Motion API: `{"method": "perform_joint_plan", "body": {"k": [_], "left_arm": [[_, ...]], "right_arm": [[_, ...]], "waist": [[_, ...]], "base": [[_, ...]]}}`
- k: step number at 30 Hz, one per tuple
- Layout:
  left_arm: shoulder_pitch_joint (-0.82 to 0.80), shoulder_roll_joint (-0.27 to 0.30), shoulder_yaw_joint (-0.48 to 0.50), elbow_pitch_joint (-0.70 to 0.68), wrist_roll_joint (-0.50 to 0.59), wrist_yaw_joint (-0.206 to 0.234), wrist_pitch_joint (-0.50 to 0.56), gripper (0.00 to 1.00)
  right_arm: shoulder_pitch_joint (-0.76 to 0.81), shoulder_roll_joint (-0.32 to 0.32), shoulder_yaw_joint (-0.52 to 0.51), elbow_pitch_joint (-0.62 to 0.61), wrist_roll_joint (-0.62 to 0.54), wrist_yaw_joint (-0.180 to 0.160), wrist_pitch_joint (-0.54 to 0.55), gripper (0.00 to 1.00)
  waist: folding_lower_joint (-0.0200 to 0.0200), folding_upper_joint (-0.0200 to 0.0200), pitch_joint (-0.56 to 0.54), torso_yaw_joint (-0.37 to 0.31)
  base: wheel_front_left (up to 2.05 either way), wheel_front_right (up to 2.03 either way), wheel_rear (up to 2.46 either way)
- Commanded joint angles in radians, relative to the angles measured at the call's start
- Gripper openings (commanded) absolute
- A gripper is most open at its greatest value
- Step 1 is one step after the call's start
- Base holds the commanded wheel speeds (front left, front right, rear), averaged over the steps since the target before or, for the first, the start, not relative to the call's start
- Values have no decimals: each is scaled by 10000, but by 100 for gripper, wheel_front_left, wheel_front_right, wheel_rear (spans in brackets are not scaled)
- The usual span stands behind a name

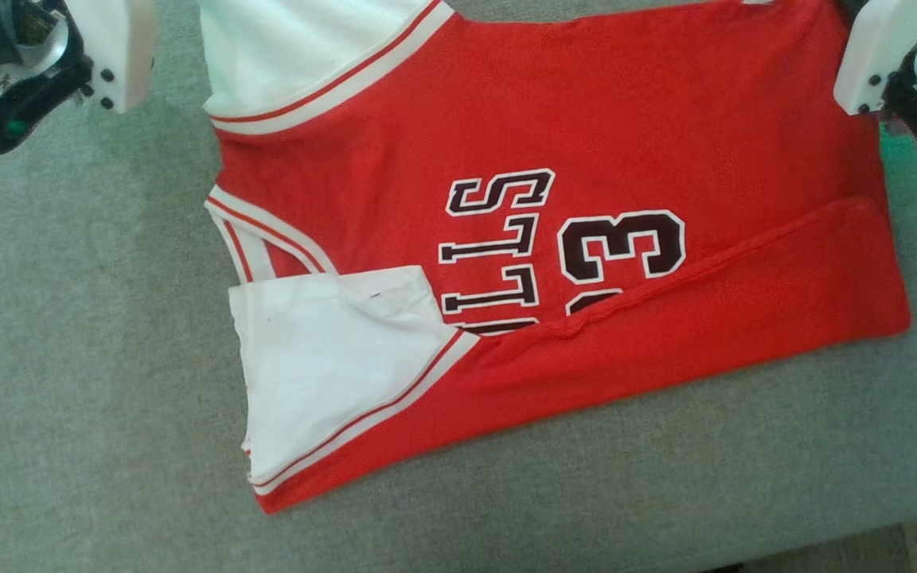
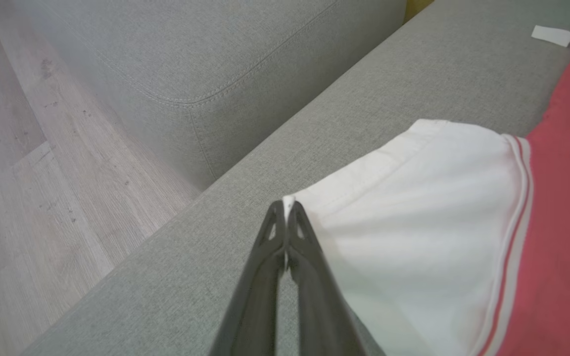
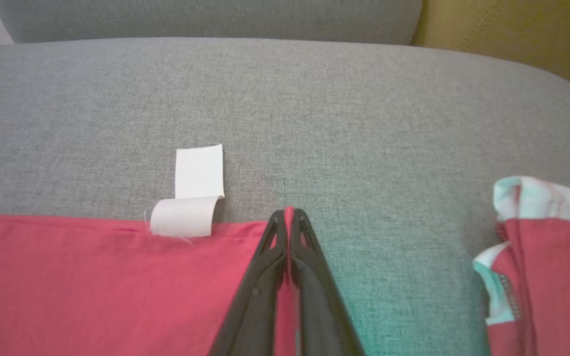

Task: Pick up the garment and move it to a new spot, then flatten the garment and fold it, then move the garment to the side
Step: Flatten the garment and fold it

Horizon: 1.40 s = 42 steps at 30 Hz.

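Observation:
The garment (image 1: 586, 159) is a red basketball jersey with white shoulder panels, dark letters and a number, lying flat on the grey sofa seat with its near edge folded up over the lettering. In the left wrist view my left gripper (image 2: 288, 203) is shut on the corner of a white shoulder panel (image 2: 428, 212). In the right wrist view my right gripper (image 3: 289, 213) is shut on the far corner of the red hem (image 3: 92, 277), beside a white care label (image 3: 193, 195). The head view shows both wrists at the top corners.
The sofa seat (image 1: 68, 358) is grey fabric, with its front edge at the bottom right of the head view. Another red and white piece of clothing (image 3: 537, 262) lies to the right of my right gripper. Wooden floor (image 2: 27, 148) lies beside the sofa.

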<state>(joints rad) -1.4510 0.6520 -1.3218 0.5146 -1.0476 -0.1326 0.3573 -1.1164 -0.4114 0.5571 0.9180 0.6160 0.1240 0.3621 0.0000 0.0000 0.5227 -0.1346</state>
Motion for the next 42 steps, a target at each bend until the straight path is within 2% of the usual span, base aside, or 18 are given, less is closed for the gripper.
{"method": "perform_joint_plan", "body": {"k": [1,7,17,25,32,36,42], "left_arm": [[-642,278,430,-41,107,19,-143,0],[-724,327,424,111,286,19,-756,0],[-888,267,496,119,123,19,-2745,0],[-88,775,454,-1096,-102,19,-3569,0],[1142,1449,435,-2491,-273,33,-3817,0],[2064,1861,430,-3392,-481,254,-3827,0],[3096,2347,425,-4700,-351,933,-4030,0]], "right_arm": [[-225,-95,1,-189,44,67,-307,0],[-357,-29,-271,8,84,67,-1064,0],[-81,-204,-682,-324,842,67,-1998,0],[1353,-934,-1196,-1652,2224,67,-2381,0],[2883,-1701,-1706,-2575,2543,67,-2589,0],[3731,-1910,-2057,-3040,2604,67,-2564,0],[4920,-2185,-2717,-3900,2105,67,-2638,0]], "waist": [[0,0,-6,6],[0,0,-63,8],[0,0,-379,249],[0,0,-596,729],[0,0,-946,1116],[0,0,-1197,1275],[0,0,-1180,1531]], "base": [[0,0,0],[0,0,0],[0,0,0],[0,0,0],[0,0,0],[0,0,0],[0,0,0]]}}
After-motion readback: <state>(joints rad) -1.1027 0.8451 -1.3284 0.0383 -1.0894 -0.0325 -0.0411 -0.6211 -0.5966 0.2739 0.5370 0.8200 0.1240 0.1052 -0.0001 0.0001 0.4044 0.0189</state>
